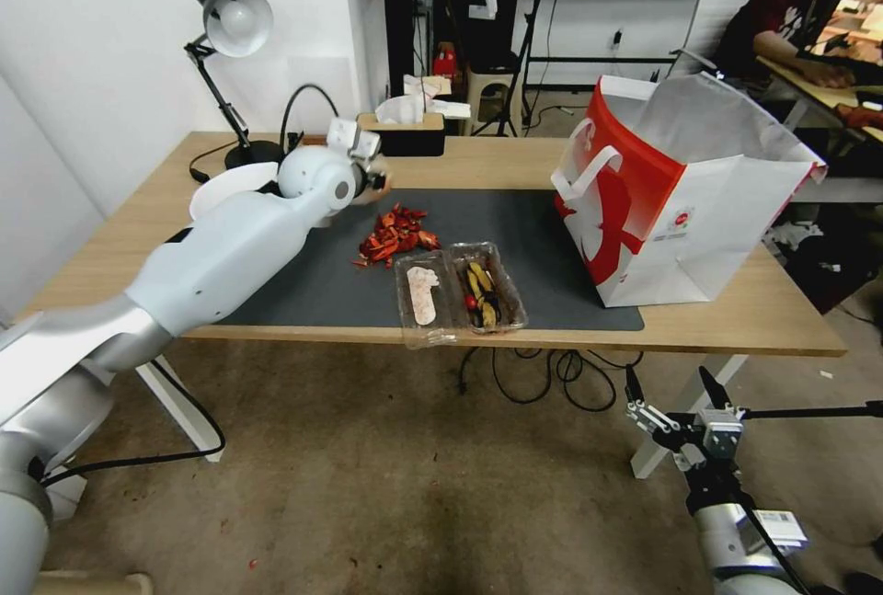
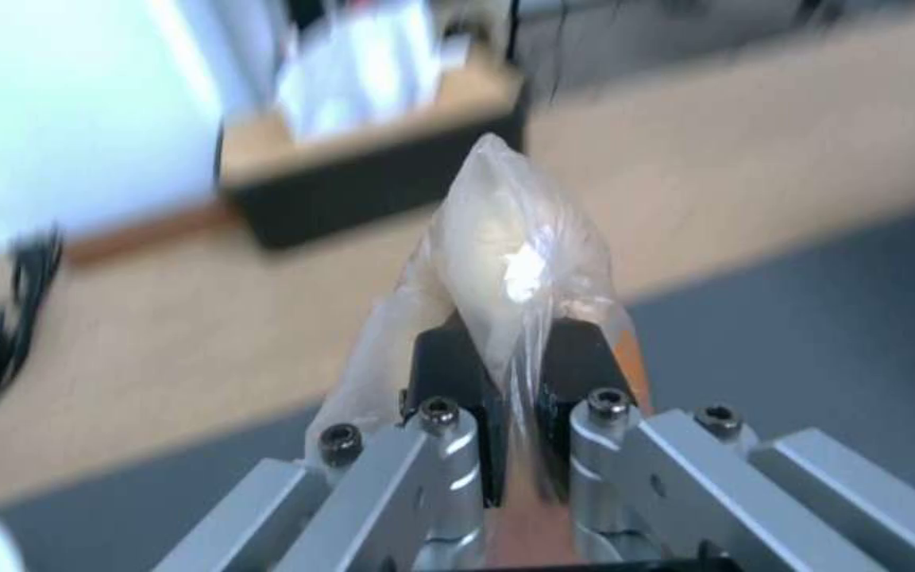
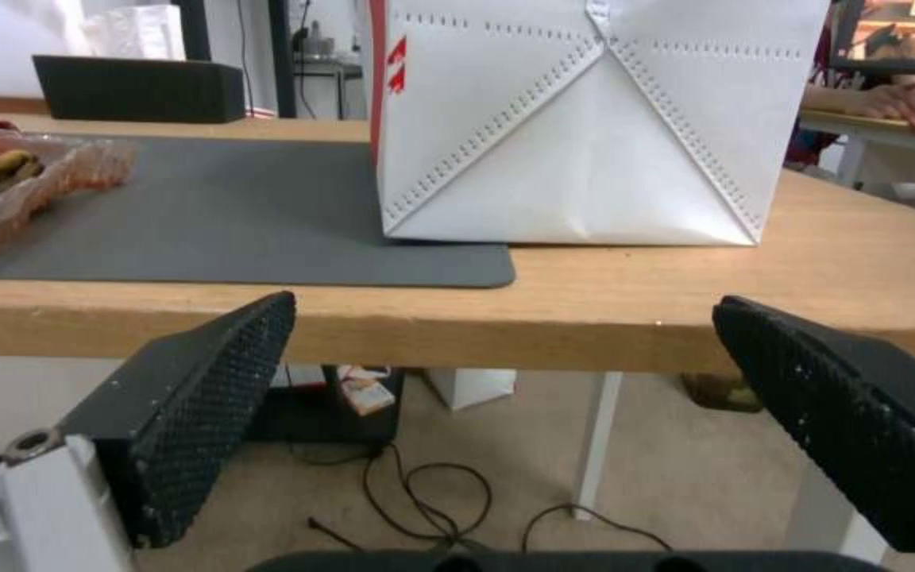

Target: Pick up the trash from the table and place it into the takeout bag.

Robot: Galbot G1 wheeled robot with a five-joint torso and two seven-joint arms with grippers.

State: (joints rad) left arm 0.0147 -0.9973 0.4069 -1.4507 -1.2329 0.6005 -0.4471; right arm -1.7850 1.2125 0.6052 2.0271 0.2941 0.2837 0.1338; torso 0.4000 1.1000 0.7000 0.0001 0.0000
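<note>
One long light-wood table [image 1: 727,324] is seen; the boxy white-and-red takeout bag [image 1: 681,209] is stood near its right edge. Above the left-middle part, the soft, light plastic-wrapped yellowish ball [image 2: 511,254] is pinched by its slippery film in the left gripper [image 2: 516,397]. Below the front edge, the right gripper [image 3: 500,405] is held spread.

The middle of the dark grey mat [image 1: 533,246] on the long light-wood tabletop [image 1: 497,158] lies only partly bare between the heap of red food scraps [image 1: 394,236] and the big white-and-red takeout bag [image 1: 681,200]. The bag stands upright near the tabletop's right edge, mouth open upward. A clear two-compartment plastic tray [image 1: 460,293] sits at the front edge. The black tissue box [image 1: 409,135] and black-and-white desk lamp [image 1: 230,52] line the back edge, leftward.
</note>
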